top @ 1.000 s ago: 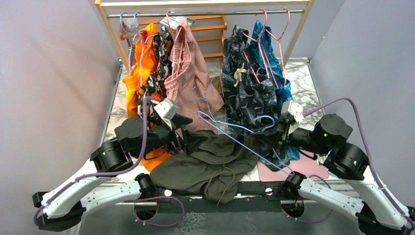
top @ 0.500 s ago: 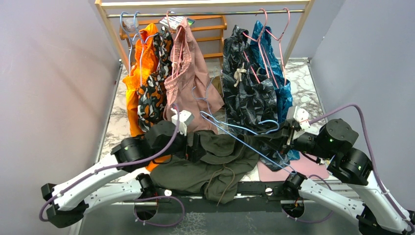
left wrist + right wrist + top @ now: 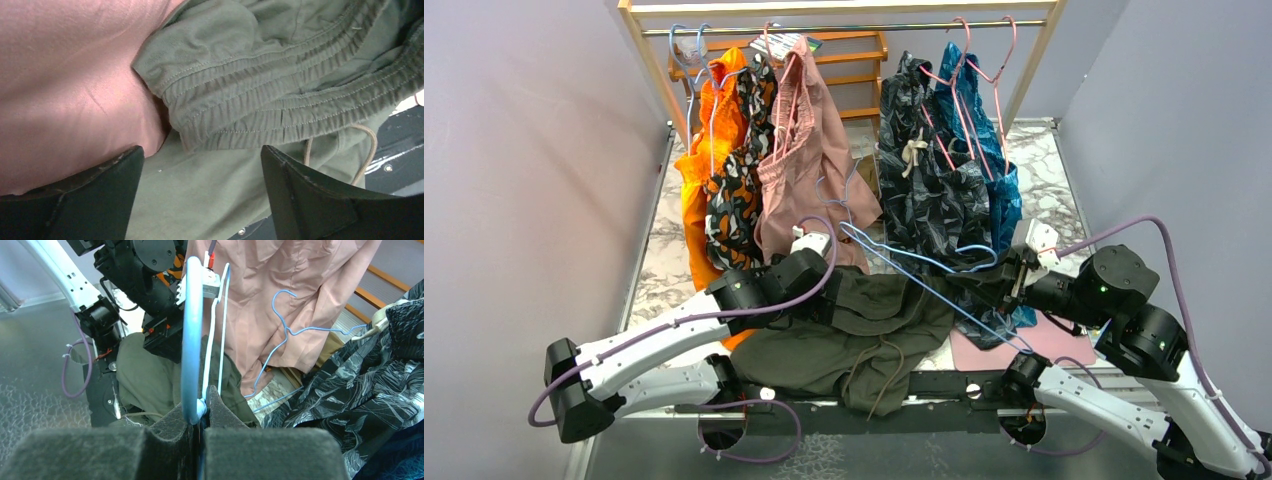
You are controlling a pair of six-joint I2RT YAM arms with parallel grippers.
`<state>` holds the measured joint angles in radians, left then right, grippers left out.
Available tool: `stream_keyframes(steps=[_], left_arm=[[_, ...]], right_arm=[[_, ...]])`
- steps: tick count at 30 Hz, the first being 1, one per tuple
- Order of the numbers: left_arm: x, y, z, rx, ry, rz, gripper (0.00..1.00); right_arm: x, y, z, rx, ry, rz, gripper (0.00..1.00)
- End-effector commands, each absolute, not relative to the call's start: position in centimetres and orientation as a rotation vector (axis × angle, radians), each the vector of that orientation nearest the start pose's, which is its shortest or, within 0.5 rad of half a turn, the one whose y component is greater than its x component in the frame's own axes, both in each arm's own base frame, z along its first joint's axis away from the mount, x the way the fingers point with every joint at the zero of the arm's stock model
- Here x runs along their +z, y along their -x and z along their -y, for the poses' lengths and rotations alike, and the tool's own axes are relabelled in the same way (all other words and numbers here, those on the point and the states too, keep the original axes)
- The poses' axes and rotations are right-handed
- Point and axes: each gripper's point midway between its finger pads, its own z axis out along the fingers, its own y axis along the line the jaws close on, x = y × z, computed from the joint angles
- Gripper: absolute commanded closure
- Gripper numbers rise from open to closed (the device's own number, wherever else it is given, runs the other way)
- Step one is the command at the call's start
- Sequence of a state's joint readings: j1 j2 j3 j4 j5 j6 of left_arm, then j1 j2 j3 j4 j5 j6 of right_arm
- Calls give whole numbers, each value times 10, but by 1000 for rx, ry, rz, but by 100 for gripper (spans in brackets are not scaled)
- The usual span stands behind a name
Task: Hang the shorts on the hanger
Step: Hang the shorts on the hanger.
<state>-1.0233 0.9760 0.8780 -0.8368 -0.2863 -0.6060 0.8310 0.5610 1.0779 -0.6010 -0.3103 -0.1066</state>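
- Left gripper (image 3: 200, 150) is spread wide with nothing in it. In the left wrist view its two dark fingers sit either side of the olive cloth, not pinching anything yet.
- Right gripper (image 3: 202, 400) is clamped on the hanger (image 3: 192, 330), foam pads squeezed on the light-blue wire. It's holding it up off the table, with the frame reaching out toward the left arm.
- My read is the step in hand is grabbing the shorts (image 3: 260, 85) by the waistband so they can be fed onto that wire.
- To do it well, I'd go for the ribbed elastic band itself, not the loose leg fabric below it. A bite on thin fabric would probably just let everything sag.
- Watch the dusty-pink shorts (image 3: 65, 75). They hang right against the left finger's side and could easily get pinched along with the olive ones.
- Also keep clear of the drawstring (image 3: 367, 145) looping off to the right, no sense snagging that.
- Where things lie: the folded corner of the waistband sits just ahead of the open fingers and roughly between them, a bit closer to the left finger.
- From the top view, the shorts are heaped at the near edge of the table between the two arms. Part of them droops over the front rail, and the hanger's wire crosses above their right side.
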Motion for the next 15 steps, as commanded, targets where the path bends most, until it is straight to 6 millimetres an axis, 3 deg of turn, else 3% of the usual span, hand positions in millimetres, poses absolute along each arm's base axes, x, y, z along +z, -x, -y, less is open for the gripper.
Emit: stream_keyframes(steps=[1,8,12,15], left_arm=[[144,-157,191,-293,-378,-2429,15],[136,-146,193,-326,-422,-2465,22],[120,-143,191,-285,-431,-2513,36],[114,-146,189,-241,-411,-2521,40]], right_arm=[[364,-114,-190,760,982,-1400,99],[362,-115,-189,746,989,-1398,99],[360,-116,-191,749,988,-1394,99],[360,-115,-191,754,992,-1391,99]])
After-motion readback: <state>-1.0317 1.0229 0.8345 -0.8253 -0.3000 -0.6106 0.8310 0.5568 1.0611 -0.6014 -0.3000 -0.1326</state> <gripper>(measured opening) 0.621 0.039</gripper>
